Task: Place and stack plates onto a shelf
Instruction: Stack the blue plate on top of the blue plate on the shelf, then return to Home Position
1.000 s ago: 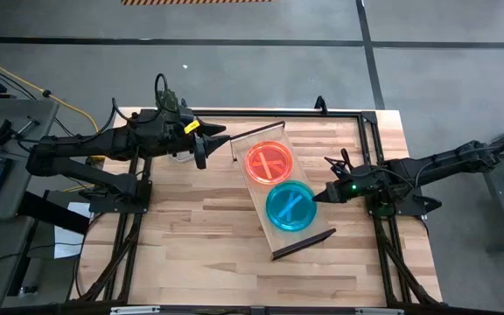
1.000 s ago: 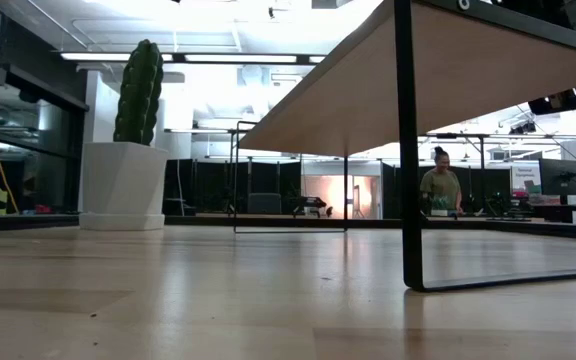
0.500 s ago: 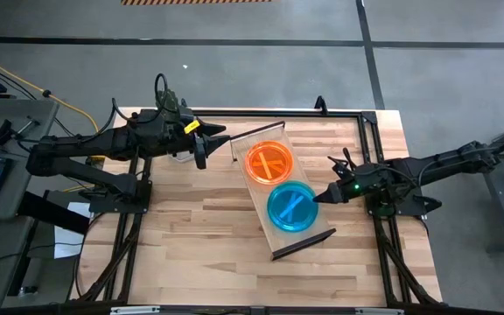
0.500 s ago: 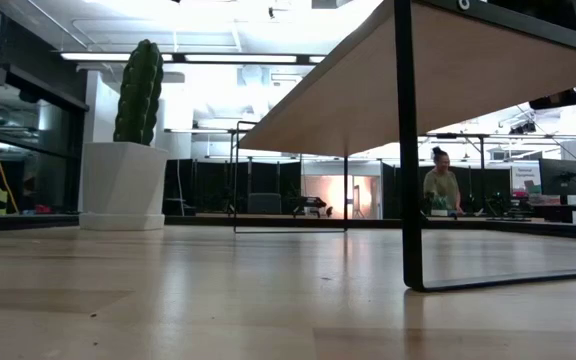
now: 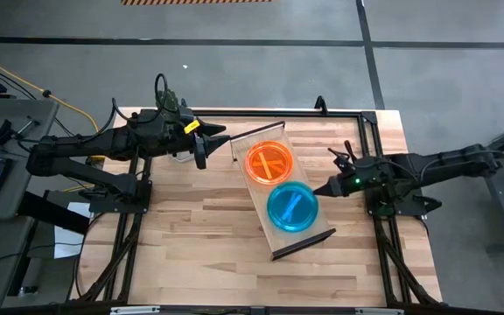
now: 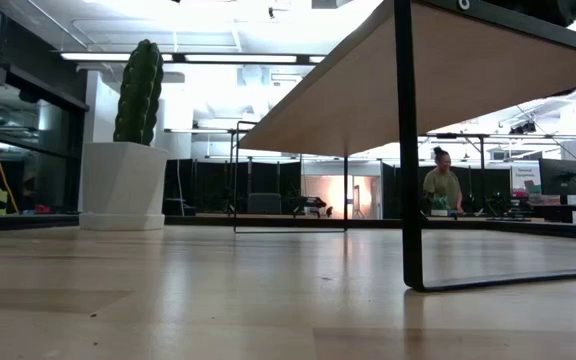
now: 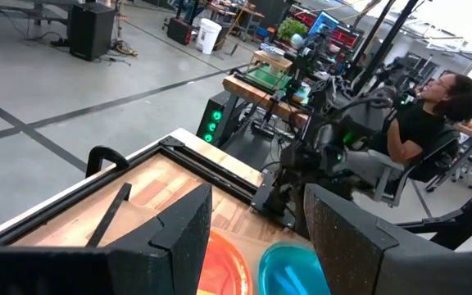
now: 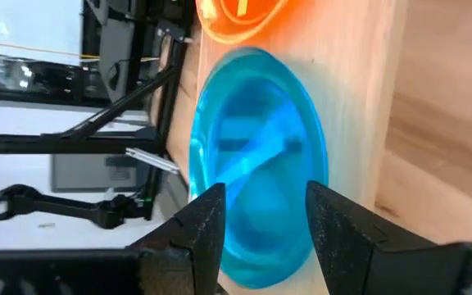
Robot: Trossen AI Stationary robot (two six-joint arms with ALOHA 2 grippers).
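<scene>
The light-wood shelf [image 5: 278,234] stands slantwise in the middle of the table on dark legs; the low view shows its underside [image 6: 418,90]. An orange plate [image 5: 268,161] lies on its far half and a teal plate [image 5: 291,207] on its near half. Whether either is a stack I cannot tell. My right gripper [image 5: 320,190] is open, just right of the teal plate's rim, touching nothing. The teal plate shows beyond its fingers in the right wrist view [image 8: 256,180]. My left gripper [image 5: 201,154] is open and empty, raised left of the shelf's far end.
A black metal frame [image 5: 339,112] runs along the table's far and right edges. Bare butcher-block tabletop [image 5: 199,227] lies left of and in front of the shelf. A cactus in a white pot [image 6: 133,150] stands on the table, and a person [image 6: 440,188] shows beyond it.
My right gripper has drawn back a little from the teal plate, toward the table's right and far edges. Both plates lie where they were.
</scene>
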